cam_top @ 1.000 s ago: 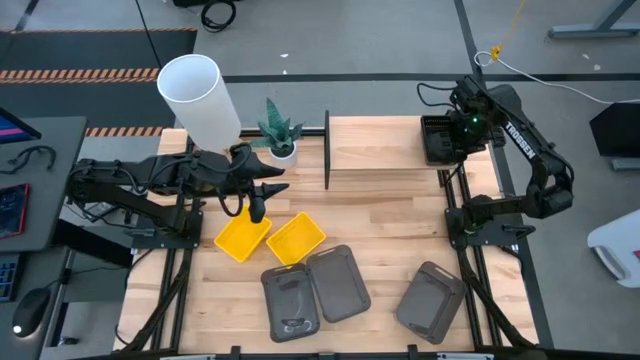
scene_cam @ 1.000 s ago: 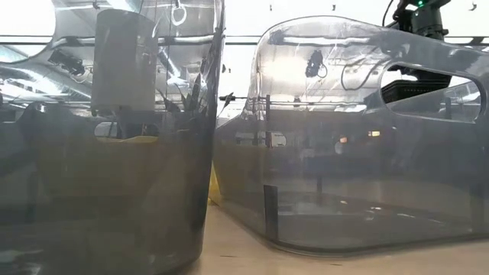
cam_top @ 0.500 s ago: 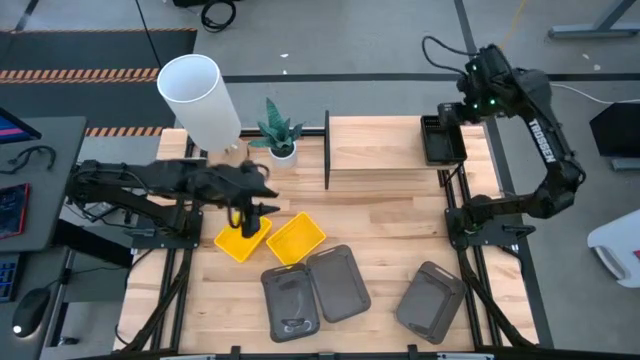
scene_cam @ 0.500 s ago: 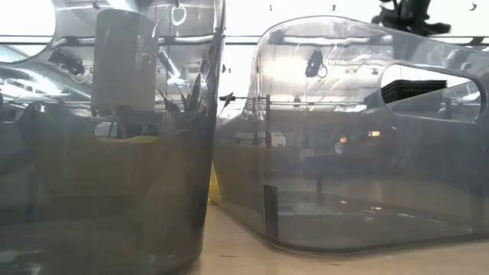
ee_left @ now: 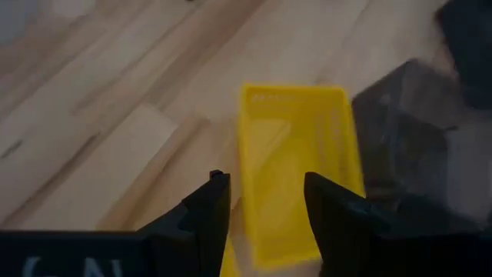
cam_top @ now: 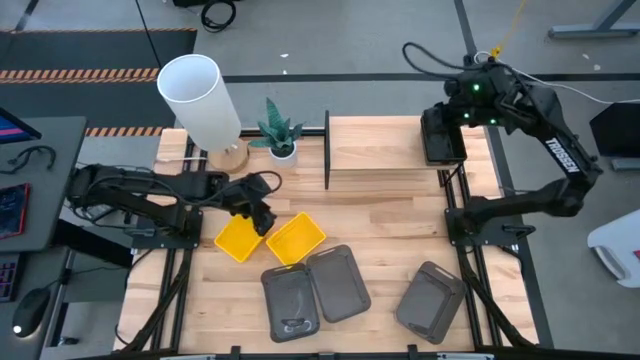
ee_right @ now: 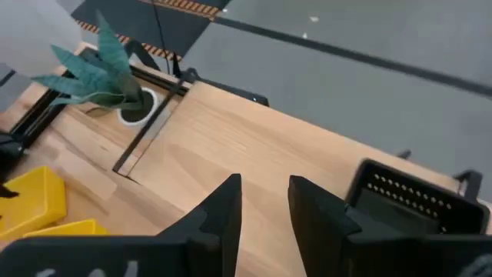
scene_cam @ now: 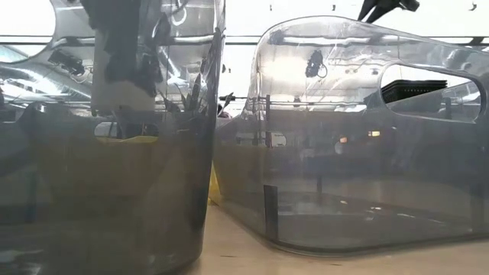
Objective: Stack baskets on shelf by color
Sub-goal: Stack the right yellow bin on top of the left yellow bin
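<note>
Left tool [cam_top: 262,216], fingers parted and empty, hovers over two touching yellow baskets [cam_top: 242,238]; a careless grab could drag both. Right tool [ee_right: 260,201], open, moves above the shelf [cam_top: 385,146].

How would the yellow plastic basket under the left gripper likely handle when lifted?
The yellow plastic basket looks thin-walled and empty, so probably light. Its smooth sides could slip between the open left gripper fingers. Being shallow, it seems unlikely to tip.

White lettering "TROSSEN" runs along the right arm [cam_top: 558,157], at the frame's right; nothing else reads.
</note>
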`<move>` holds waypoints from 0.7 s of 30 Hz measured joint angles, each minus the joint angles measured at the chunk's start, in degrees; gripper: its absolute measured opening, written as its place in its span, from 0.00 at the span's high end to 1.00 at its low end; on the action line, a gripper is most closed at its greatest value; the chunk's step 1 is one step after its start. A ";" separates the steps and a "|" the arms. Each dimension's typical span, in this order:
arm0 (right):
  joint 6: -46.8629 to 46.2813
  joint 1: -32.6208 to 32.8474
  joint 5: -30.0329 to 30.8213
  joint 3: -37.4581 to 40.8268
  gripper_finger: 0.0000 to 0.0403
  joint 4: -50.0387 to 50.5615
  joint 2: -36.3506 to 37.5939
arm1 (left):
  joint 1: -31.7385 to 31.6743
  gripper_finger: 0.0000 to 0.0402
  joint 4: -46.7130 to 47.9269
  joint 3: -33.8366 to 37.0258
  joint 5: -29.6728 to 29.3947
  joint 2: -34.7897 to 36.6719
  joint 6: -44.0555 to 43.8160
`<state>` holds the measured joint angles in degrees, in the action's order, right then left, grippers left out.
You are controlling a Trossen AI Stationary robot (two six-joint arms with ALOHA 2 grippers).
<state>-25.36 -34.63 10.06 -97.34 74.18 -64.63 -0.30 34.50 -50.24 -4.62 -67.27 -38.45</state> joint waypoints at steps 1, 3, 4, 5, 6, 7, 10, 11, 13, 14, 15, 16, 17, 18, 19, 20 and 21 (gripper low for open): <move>0.01 1.27 1.01 0.00 0.72 -0.38 -0.13 | -0.64 0.57 -1.89 -0.05 1.05 -0.94 0.07; -0.15 3.35 1.90 0.02 0.72 -1.53 -0.65 | -1.88 0.57 -2.44 -0.68 3.38 -3.49 1.73; -0.20 4.19 2.07 0.02 0.72 -2.42 -0.95 | -2.35 0.57 -3.37 -1.63 4.59 -5.17 2.88; -0.17 4.83 1.68 0.04 0.72 -2.98 -1.31 | -2.78 0.57 -3.92 -2.59 5.43 -7.03 3.50; -0.18 5.55 1.25 0.04 0.72 -3.49 -1.70 | -3.31 0.57 -3.43 -3.42 6.20 -8.80 4.41; -0.15 6.29 0.51 0.04 0.72 -4.28 -1.95 | -3.80 0.57 -2.26 -4.11 7.22 -10.71 4.83; -0.02 8.29 -0.76 0.04 0.72 -6.03 -2.89 | -5.06 0.57 -1.37 -5.94 10.14 -16.49 5.94; -0.02 9.01 -0.71 0.04 0.72 -6.08 -3.15 | -5.33 0.57 -1.03 -6.77 10.71 -18.20 6.33; 0.00 10.24 -0.40 0.04 0.72 -6.04 -3.70 | -5.44 0.57 -0.69 -8.07 11.31 -21.16 7.64; 0.00 10.85 -0.02 0.04 0.72 -6.02 -3.96 | -5.43 0.57 0.19 -8.70 11.29 -22.63 8.41; 0.00 11.42 0.56 0.04 0.72 -5.99 -4.21 | -5.41 0.57 0.20 -9.43 11.23 -23.94 9.06; 0.02 11.87 1.01 0.04 0.72 -5.98 -4.51 | -5.39 0.57 -0.06 -10.06 10.79 -25.07 9.42; 0.02 12.39 1.60 0.04 0.72 -6.00 -4.74 | -5.39 0.57 -0.08 -10.69 10.33 -25.90 9.56; 0.02 12.85 2.25 0.04 0.72 -5.98 -4.94 | -5.57 0.57 0.29 -11.26 10.22 -26.81 9.61; 0.04 13.14 2.47 0.04 0.72 -6.04 -5.22 | -5.65 0.57 0.43 -11.70 10.18 -27.90 9.61; 0.06 13.38 2.91 0.04 0.72 -6.14 -5.42 | -5.73 0.57 0.58 -12.13 9.97 -28.88 9.69; 0.04 13.68 3.23 0.04 0.72 -6.24 -5.61 | -5.83 0.57 1.78 -12.56 9.82 -29.84 10.18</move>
<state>-25.33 -20.96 13.29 -97.30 67.94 -70.24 -6.13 36.28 -62.80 5.20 -97.12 -28.27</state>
